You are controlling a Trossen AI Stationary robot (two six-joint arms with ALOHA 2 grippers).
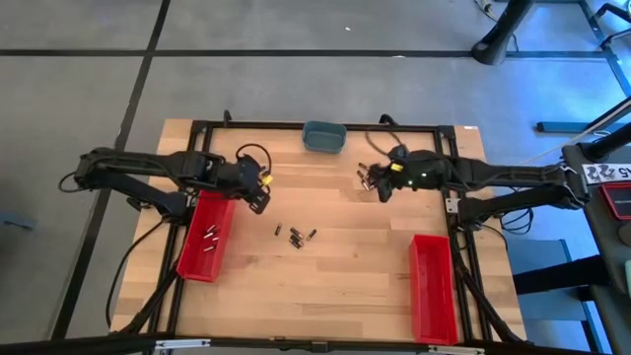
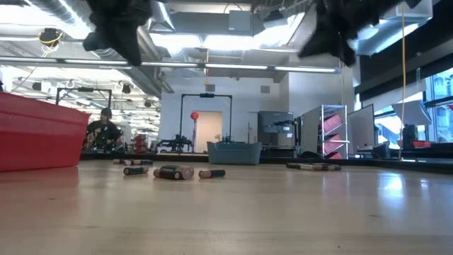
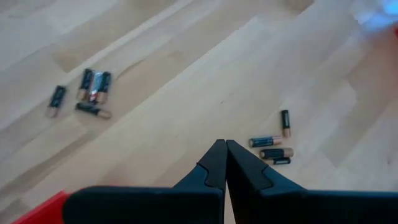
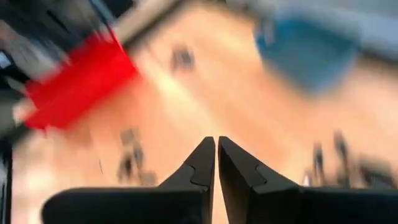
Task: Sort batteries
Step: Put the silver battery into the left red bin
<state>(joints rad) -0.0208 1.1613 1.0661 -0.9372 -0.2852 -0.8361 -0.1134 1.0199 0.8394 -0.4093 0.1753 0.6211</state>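
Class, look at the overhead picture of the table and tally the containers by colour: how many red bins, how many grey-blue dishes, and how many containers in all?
Red bins: 2, one by the left arm, one by the right arm
Grey-blue dishes: 1, at the table's far edge
Total: 3 containers

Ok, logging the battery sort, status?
Left gripper shut, empty, beside left bin. Right gripper shut, empty. Batteries loose mid-table. Nothing blocking.

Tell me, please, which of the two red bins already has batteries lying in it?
The red bin under the left arm does: small batteries lie inside. The red bin on the right arm's side shows only a bare red floor.
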